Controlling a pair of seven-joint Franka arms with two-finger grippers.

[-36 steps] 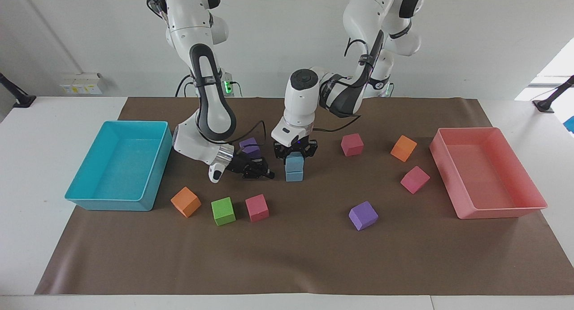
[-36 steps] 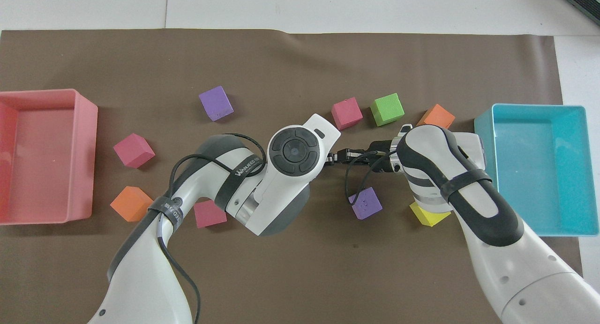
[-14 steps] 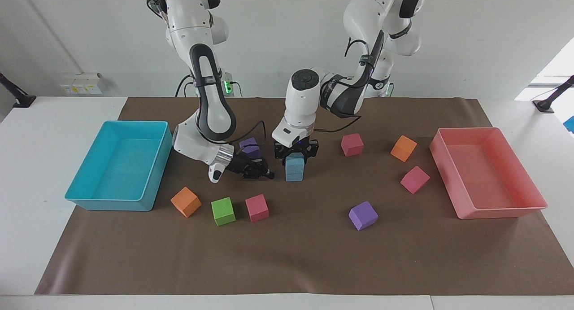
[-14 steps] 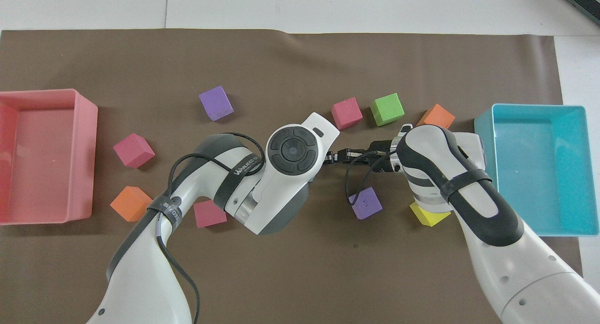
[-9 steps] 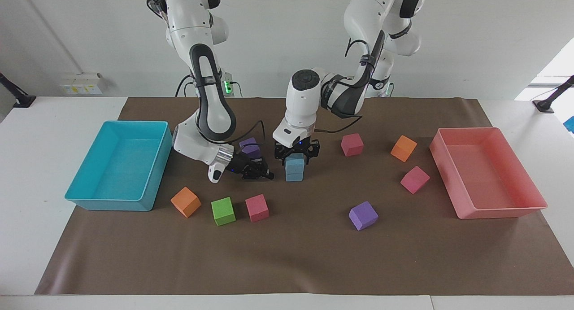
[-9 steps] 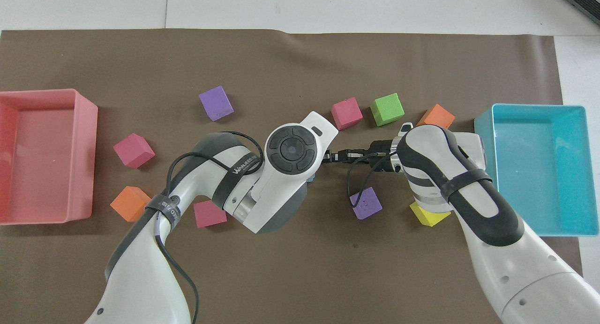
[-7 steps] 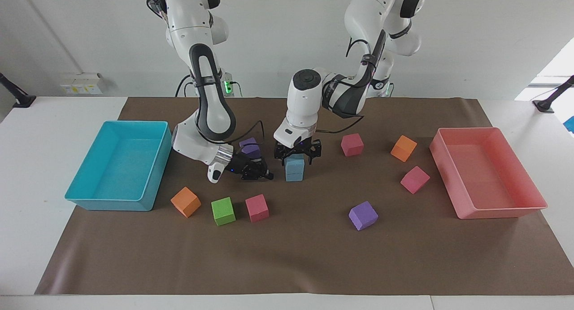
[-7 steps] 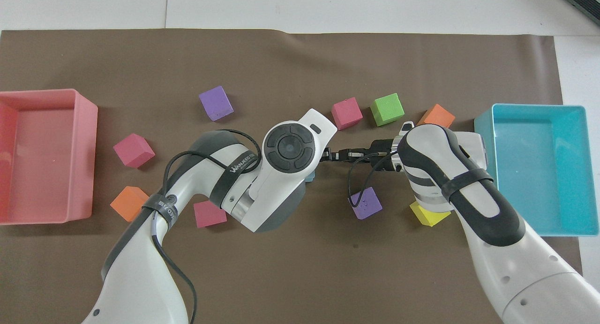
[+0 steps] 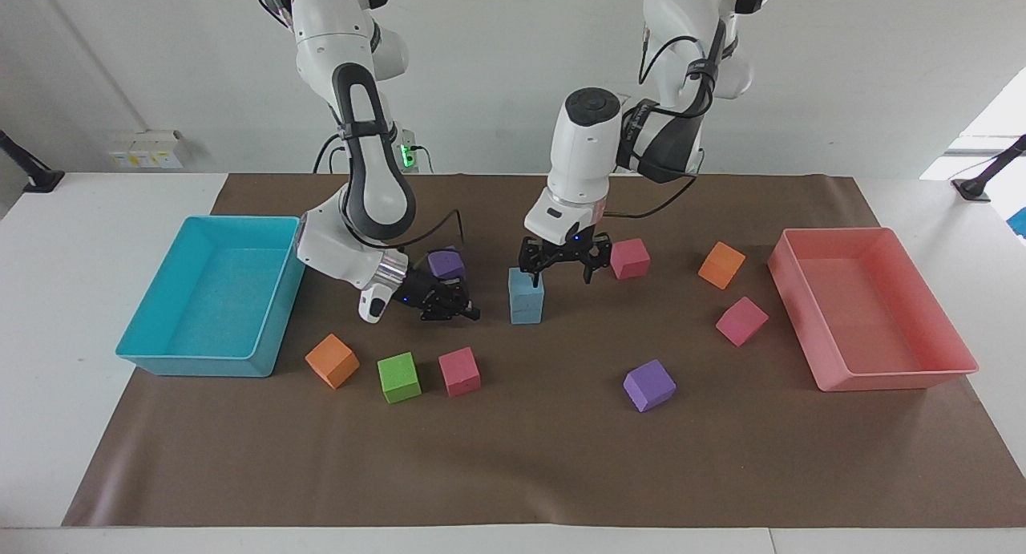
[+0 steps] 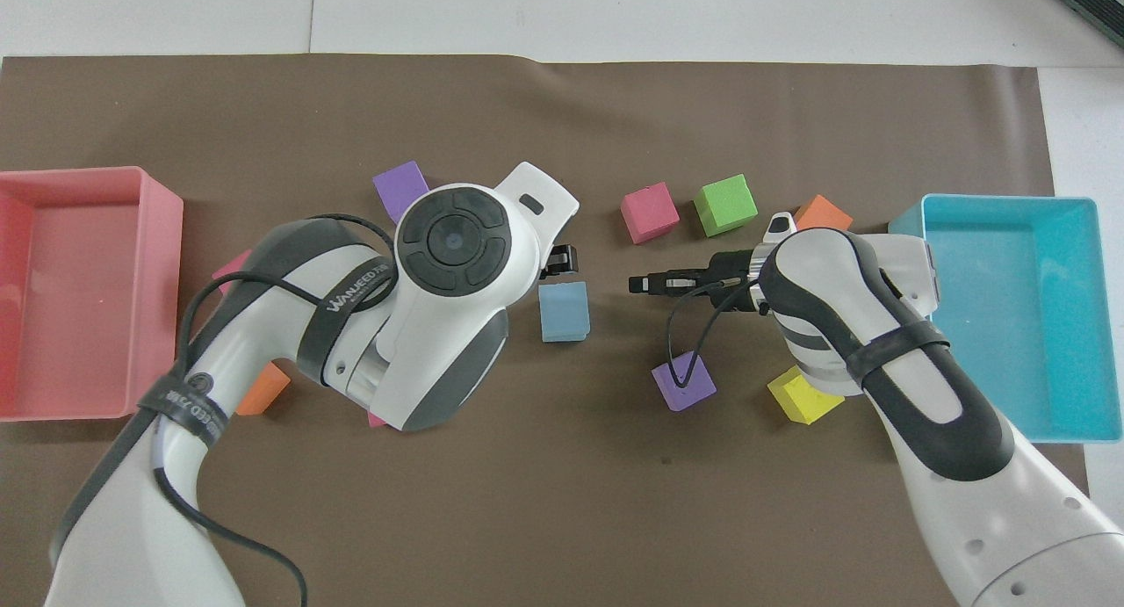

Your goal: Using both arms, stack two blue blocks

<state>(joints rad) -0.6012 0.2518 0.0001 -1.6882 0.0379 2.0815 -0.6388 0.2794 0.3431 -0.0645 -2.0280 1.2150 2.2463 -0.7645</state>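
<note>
While waiting nearest the robots, close by the right gripper [image 9: 463, 312]: purple cube [image 9: 446, 263], no part of the job. Right gripper pinched tight on nothing, low over the brown mat [image 9: 513, 458], just beside the blue blocks [image 9: 526, 296] toward the right arm's end, not touching them.

Left gripper [image 9: 561, 280]: spread wide, empty, raised well above the top block, just beside the stack toward the left arm's end. Blue blocks between the two grippers, one squarely on the other, touched by neither. Stacking judged done.

Probably light, soft foam, matte, so unlikely to slip; apt to squash under a hard pinch and topple at a nudge. If regripping, take the upper block by two opposing flat faces, mid-height, gently.

Farther out than the stack: pink cube [image 9: 459, 371], green cube [image 9: 398, 377], orange cube [image 9: 331, 360].
</note>
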